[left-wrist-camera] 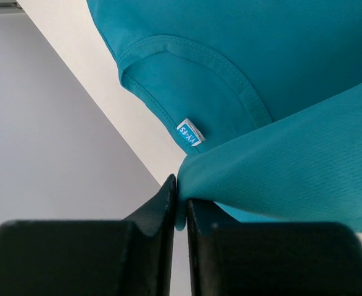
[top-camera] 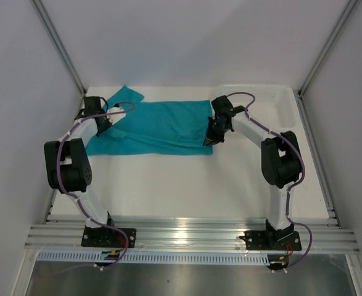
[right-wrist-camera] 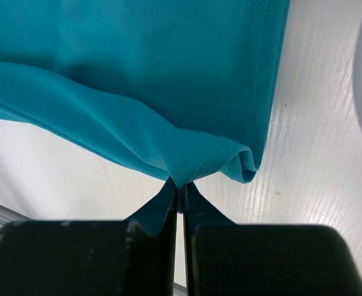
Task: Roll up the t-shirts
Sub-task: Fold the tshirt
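The teal t-shirt (top-camera: pixel 162 126) lies spread across the back of the white table, folded lengthwise, with one sleeve sticking out at the back left. My left gripper (top-camera: pixel 111 118) is at its neck end. In the left wrist view the jaws (left-wrist-camera: pixel 181 198) pinch a fold of teal fabric (left-wrist-camera: pixel 292 172), just below the collar and its small white label (left-wrist-camera: pixel 190 133). My right gripper (top-camera: pixel 210 137) is at the shirt's right end. Seen from the right wrist, it (right-wrist-camera: pixel 180 190) is shut on the stitched hem (right-wrist-camera: pixel 205 157), at a lifted corner.
A white plastic basket (top-camera: pixel 284 110) stands at the back right, just beyond the right arm. White walls with metal rails close in the table on the left, right and back. The table's left edge (left-wrist-camera: pixel 131 132) runs close to the collar.
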